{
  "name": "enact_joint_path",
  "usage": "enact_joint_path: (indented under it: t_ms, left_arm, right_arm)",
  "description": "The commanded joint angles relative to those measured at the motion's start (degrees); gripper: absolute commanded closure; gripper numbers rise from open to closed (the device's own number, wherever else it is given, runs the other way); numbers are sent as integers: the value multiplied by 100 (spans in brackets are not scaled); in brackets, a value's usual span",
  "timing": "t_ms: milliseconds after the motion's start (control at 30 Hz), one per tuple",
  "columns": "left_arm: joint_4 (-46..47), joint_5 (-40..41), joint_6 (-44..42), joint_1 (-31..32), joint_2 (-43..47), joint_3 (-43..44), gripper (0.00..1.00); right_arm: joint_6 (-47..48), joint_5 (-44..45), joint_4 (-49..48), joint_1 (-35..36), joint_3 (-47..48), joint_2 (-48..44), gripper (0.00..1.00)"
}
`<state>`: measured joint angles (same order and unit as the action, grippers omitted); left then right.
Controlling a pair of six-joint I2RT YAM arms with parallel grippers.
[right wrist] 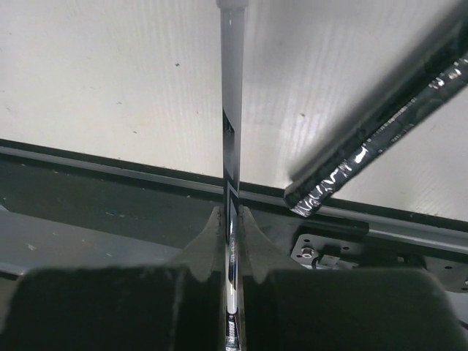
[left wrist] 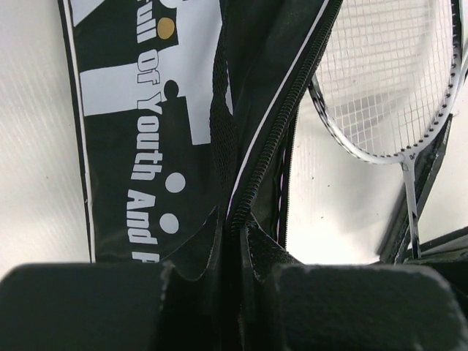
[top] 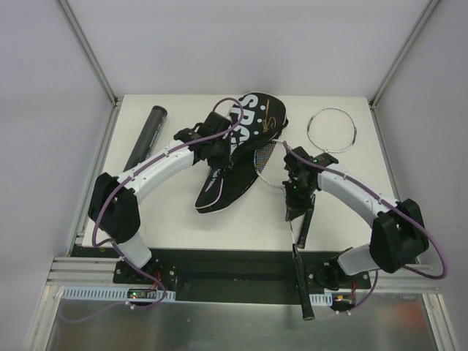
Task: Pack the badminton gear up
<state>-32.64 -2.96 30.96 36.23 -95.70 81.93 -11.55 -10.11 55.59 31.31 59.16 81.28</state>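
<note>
Right hand (right wrist: 232, 219) pinching a silver racket (right wrist: 232, 110) by its shaft, above the near edge of the bench (right wrist: 110, 73). Left hand (left wrist: 235, 219) pinches the black SPORT bag (left wrist: 146, 146) at its zipper, a racket head (left wrist: 380, 73) just beside.

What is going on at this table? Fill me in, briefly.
Two robot arms are packing badminton gear. The left gripper is shut on the zipper edge of the black bag, which lies open. The right gripper is shut on the thin shaft of one racket, to the right of the bag. A second racket and the black tube lie loose on the table.
</note>
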Motion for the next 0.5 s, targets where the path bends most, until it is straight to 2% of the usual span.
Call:
enact_joint_path:
  t_ms: [0, 167, 267, 333, 367, 467]
  left_arm:
    - [223, -125, 7, 139, 350, -186, 100]
    - [311, -546, -143, 411, 385, -344, 100]
    - [355, -950, -178, 517, 394, -467, 100]
    - [416, -1206, -318, 517, 447, -555, 100]
    - [425, -1259, -371, 517, 482, -634, 100]
    - [443, -1452, -739, 517, 640, -713, 100]
  right_arm:
    - [-355, -298, -311, 138, 560, 423, 99]
    - [-1075, -369, -873, 147, 1185, 925, 99]
    - [-1621, -326, -1595, 139, 1501, 1171, 99]
    - [-1719, -491, -1814, 121, 1844, 1574, 100]
    - [-1736, -596, -1789, 112, 2280, 1724, 99]
    - [-1562, -720, -1666, 139, 2819, 2146, 99]
